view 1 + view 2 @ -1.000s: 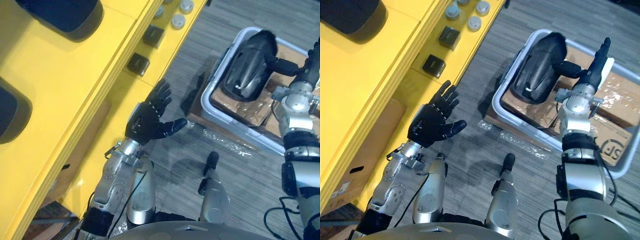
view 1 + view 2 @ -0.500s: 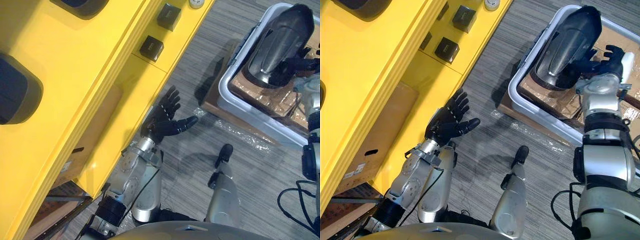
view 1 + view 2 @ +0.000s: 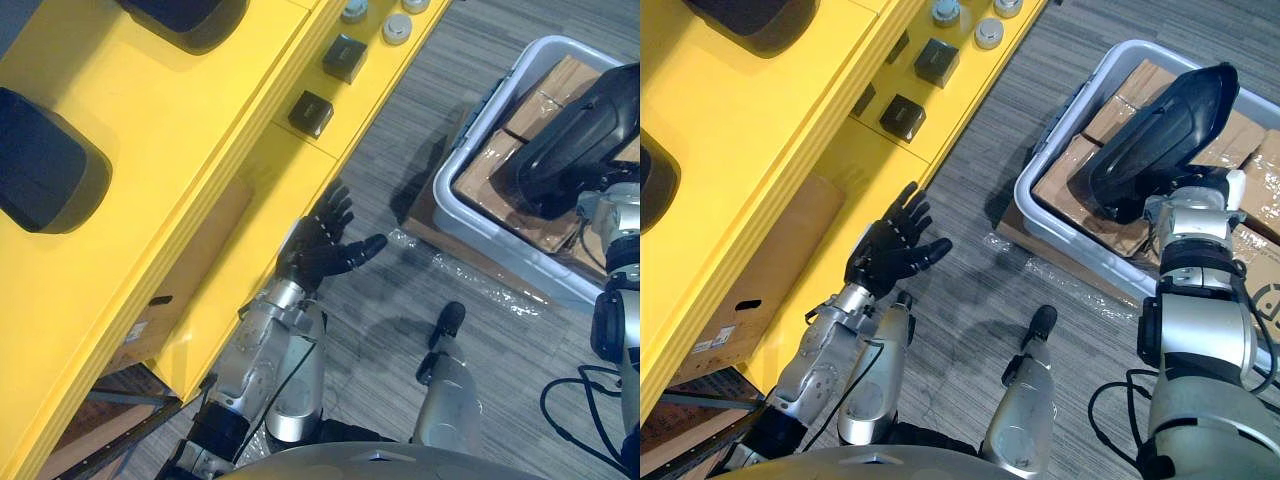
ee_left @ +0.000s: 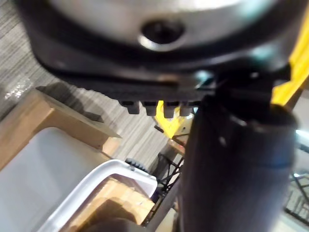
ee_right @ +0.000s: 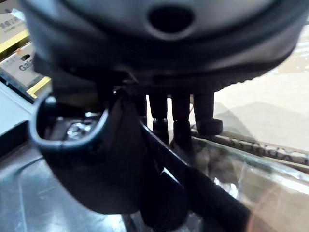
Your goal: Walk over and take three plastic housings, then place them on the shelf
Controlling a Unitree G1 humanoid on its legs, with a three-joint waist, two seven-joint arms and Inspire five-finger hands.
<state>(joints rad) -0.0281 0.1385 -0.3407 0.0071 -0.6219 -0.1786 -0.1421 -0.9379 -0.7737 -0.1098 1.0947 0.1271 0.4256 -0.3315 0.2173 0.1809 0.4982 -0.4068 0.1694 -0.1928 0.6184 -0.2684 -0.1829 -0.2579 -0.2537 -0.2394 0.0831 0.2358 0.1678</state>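
From the head we look steeply down through two eyes set side by side, both sharing the yellow shelf [image 3: 180,130], the floor [image 3: 400,330] and the white bin [image 3: 500,255]. Each wrist camera sits very close behind its hand: past the left hand [image 4: 159,63] we face the bin, past the right hand [image 5: 159,58] the plastic housing [image 5: 48,212].

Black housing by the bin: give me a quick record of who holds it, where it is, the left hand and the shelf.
Housing: black plastic housing, tilted over the cardboard boxes in the grey bin
Right hand: right hand, fingers curled over the housing's edge
Left hand: left hand, open, empty, beside the yellow shelf
Shelf: two dark housings lie on its top
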